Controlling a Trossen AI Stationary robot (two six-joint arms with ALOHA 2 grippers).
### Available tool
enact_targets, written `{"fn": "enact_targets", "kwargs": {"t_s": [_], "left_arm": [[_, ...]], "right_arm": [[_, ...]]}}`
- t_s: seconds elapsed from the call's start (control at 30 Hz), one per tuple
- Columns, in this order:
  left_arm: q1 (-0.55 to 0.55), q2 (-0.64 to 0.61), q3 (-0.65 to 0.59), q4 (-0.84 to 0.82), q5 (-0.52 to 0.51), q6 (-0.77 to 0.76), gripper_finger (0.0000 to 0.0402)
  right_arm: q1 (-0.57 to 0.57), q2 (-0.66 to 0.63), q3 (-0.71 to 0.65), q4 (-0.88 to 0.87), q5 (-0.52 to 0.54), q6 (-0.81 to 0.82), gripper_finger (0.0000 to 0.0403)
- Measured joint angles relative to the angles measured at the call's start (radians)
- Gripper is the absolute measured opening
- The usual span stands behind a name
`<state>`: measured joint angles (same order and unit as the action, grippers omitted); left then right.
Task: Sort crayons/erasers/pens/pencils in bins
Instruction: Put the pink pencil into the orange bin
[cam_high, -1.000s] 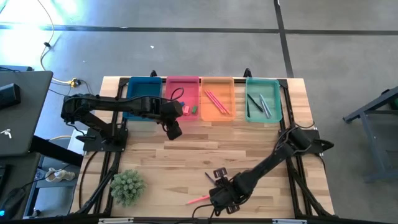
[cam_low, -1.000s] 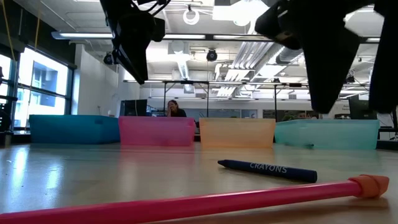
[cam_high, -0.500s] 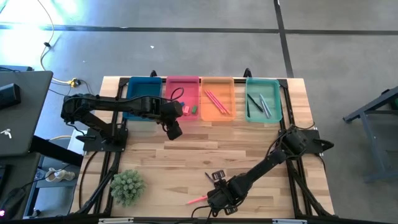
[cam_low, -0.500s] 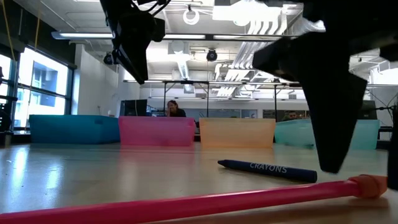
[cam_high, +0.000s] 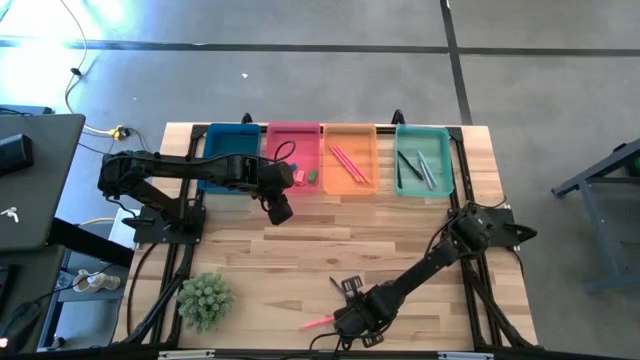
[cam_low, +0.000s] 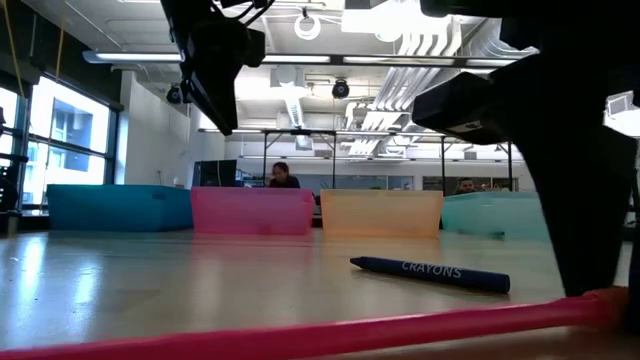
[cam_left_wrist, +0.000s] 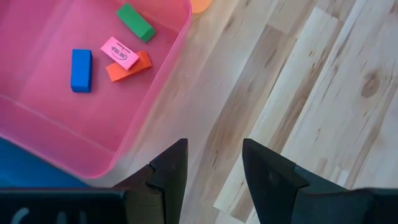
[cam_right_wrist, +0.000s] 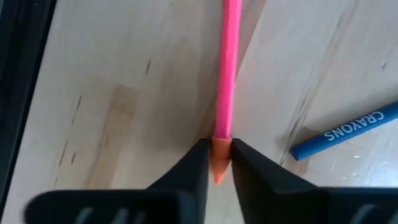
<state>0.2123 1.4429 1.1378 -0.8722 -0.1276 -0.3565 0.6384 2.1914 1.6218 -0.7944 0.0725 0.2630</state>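
From above, your right arm reaches from its base at the table's right edge diagonally down to the near edge, where the right gripper sits on the end of a pink pencil. The pencil lies flat, long axis nearly along the near edge, free end toward the left. A blue crayon lies just beyond the gripper. Your left arm stretches from the left edge across the front of the bins, its left gripper just off the pink bin's near wall. Blue bin, pink, orange bin and teal bin stand in a row along the far edge.

At table height, the pencil runs across the foreground, and the right gripper stands down onto its eraser end at the right. The crayon lies flat behind it, apart from it. The left gripper hangs clear above the table.

Your left wrist shows the fingers parted with nothing between them, over bare wood beside the pink bin. The erasers, blue, pink, orange-red and green, lie in that bin.

Your right wrist shows the fingers pinched narrow on the pencil's orange eraser tip; the shaft runs straight away from the gripper. The crayon lies askew beside it, not touching.
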Motion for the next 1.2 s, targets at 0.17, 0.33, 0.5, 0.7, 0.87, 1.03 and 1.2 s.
{"fn": "enact_targets", "kwargs": {"t_s": [0.17,0.33,0.5,0.7,0.87,1.03,1.2], "left_arm": [[0.006,0.000,0.000,-0.033,0.000,0.000,0.0140],[0.021,0.000,0.000,-0.084,0.000,0.005,0.0140],[0.038,0.000,0.000,-0.094,0.004,0.011,0.0140],[0.044,0.000,0.000,-0.097,0.007,0.011,0.0140],[0.043,0.000,0.000,-0.097,0.012,0.011,0.0140],[0.043,0.000,0.000,-0.101,0.014,0.011,0.0140],[0.043,-0.001,0.000,-0.104,0.014,0.011,0.0140]], "right_arm": [[0.000,0.000,0.001,-0.002,-0.019,0.000,0.0012],[-0.001,-0.005,0.000,-0.012,-0.031,0.037,0.0017],[-0.004,-0.022,-0.004,-0.060,-0.058,0.054,0.0015],[-0.004,-0.061,-0.003,-0.078,-0.050,0.066,0.0008],[-0.016,-0.097,-0.003,-0.117,0.007,0.079,0.0007],[-0.038,-0.126,-0.003,-0.171,0.033,0.071,0.0006],[-0.060,-0.167,-0.002,-0.216,0.088,0.045,0.0005]]}}
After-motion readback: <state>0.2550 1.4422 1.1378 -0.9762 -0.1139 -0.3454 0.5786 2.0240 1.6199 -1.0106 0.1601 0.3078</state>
